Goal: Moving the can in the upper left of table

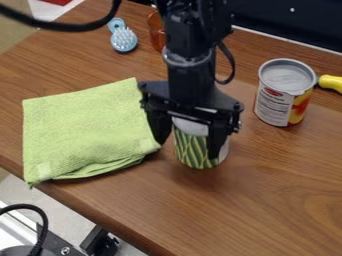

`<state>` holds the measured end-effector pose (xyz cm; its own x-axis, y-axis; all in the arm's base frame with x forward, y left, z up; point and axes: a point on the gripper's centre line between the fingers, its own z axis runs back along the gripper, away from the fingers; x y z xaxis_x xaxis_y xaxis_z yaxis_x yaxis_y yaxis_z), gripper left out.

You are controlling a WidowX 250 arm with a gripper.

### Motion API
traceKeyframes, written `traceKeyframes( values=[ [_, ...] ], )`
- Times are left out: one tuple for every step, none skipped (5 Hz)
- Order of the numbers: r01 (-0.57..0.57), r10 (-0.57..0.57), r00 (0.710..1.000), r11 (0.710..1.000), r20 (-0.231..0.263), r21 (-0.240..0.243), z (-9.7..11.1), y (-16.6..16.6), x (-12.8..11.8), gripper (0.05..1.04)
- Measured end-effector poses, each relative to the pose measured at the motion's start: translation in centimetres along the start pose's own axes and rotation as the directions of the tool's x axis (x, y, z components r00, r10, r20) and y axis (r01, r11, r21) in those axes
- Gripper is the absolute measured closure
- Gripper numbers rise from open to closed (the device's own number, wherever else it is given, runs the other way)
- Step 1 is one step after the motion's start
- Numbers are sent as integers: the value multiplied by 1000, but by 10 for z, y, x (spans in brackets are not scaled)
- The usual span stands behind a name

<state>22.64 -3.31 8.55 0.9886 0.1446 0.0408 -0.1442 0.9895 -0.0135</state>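
Just right of the folded, nubbly lime-green cloth (87,130), the cylindrical can with green-bean label (192,150) sits at the black gripper (188,150); whether grasped or released, I cannot tell. Beyond the cloth: bristly light-blue plastic brush (124,40), translucent orange cup (155,31). Farther right: ridged-rim metal can with fruit label (275,102).

black robot arm (190,82), grey collar (189,59), black cables (63,25)

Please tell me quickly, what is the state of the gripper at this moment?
Gripper: open, fingers spread at the can with the green label; a gap shows beside the can's left edge in the picture.
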Motion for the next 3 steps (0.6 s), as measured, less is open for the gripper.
traceKeyframes(
  values=[
    [67,-68,997,997,22,28,-5,8,15,87],
    [147,-148,989,988,29,46,-11,15,31,87],
    [209,-211,977,977,44,45,-13,25,45,87]
  ],
)
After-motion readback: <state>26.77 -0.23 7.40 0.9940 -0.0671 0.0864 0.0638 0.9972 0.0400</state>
